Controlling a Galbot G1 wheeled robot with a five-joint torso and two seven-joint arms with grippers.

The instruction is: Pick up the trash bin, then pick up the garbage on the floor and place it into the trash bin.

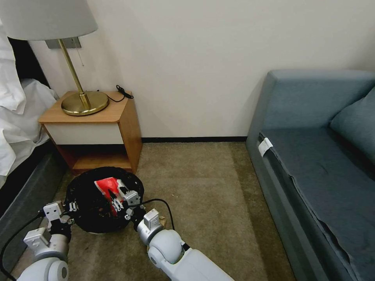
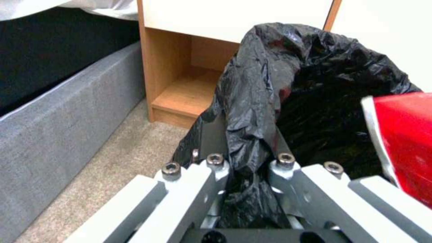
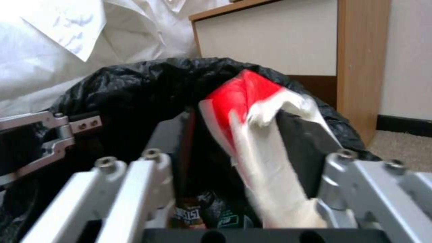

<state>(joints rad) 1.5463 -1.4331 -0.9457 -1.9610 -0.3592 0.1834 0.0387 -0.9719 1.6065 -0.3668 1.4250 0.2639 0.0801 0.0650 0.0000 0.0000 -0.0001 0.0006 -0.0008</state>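
Pinching the trash bin's (image 1: 102,201) black liner rim between my left fingers (image 2: 216,135) on its left edge; my right fingers (image 3: 297,135), spread wide, hang over the bin with the red-and-white packet (image 1: 107,184) between them. Bin sits near the nightstand (image 1: 93,128).

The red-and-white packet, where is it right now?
In the head view, the red-and-white packet sits over the trash bin, between the right gripper's fingers, before the nightstand.
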